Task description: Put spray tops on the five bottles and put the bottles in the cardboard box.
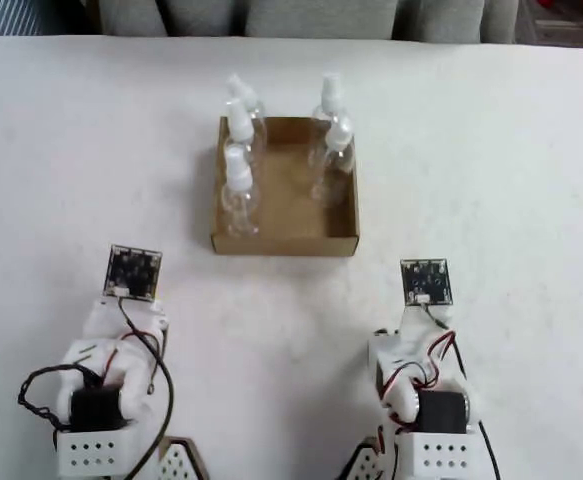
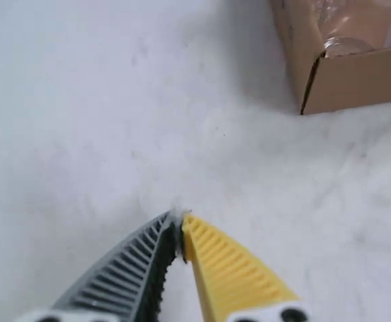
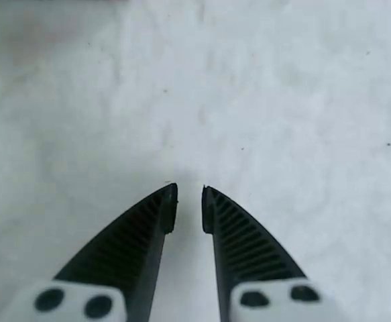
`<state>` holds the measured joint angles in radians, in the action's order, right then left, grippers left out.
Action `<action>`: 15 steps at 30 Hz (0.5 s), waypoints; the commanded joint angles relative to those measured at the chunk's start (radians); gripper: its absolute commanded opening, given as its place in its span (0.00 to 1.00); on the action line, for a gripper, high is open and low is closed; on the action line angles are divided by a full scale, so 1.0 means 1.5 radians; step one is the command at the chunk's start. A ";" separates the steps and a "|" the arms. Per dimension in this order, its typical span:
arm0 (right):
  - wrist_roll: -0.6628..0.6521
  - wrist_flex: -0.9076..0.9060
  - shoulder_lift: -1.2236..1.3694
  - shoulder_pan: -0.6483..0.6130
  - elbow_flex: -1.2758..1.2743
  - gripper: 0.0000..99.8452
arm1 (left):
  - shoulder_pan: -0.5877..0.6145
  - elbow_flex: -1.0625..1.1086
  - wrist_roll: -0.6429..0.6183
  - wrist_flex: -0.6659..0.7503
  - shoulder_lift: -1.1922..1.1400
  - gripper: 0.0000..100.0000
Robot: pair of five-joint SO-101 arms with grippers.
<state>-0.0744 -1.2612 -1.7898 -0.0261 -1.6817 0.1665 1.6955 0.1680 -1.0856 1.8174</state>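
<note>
five capped bottles stand in the box, both arms back at the near edge

the left gripper is closed on nothing: its grey finger and yellow finger meet at the tips just above the white table. ahead of it and off toward the right arm's side lies a near corner of the cardboard box, well apart from the tips. the clear base of a bottle shows just inside that corner.

the right gripper holds nothing. its two black fingers are parted by a narrow gap at the tips, and bare tabletop shows through it.

in the high view the left arm and right arm sit folded side by side, and the box lies ahead of them, between their two lines. five clear bottles stand upright in it, each with a white spray top.

- on the left gripper's side, three stand in a row along the wall: the nearest bottle, a middle bottle behind it, and a far-left bottle.
- on the right gripper's side, there are two: a nearer-right bottle and a far-right bottle.

the two farthest bottles rise past the box's far wall, and their bases are too hard to make out to place exactly. the middle of the box floor is bare cardboard.
</note>
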 commanded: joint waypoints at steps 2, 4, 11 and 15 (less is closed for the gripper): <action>-0.005 -0.005 -0.006 0.008 -0.006 0.03 | -0.005 -0.002 0.008 -0.005 0.006 0.02; -0.005 -0.005 -0.006 0.008 -0.006 0.03 | -0.005 -0.002 0.008 -0.005 0.006 0.02; -0.005 -0.005 -0.006 0.007 -0.006 0.03 | -0.008 -0.002 0.008 -0.003 0.006 0.02; -0.005 -0.005 -0.006 0.009 -0.006 0.03 | -0.028 -0.002 0.008 0.024 0.006 0.02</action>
<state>-0.0744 -1.2612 -1.7898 -0.0230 -1.6817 0.1665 1.6955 0.1680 -1.0840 1.8174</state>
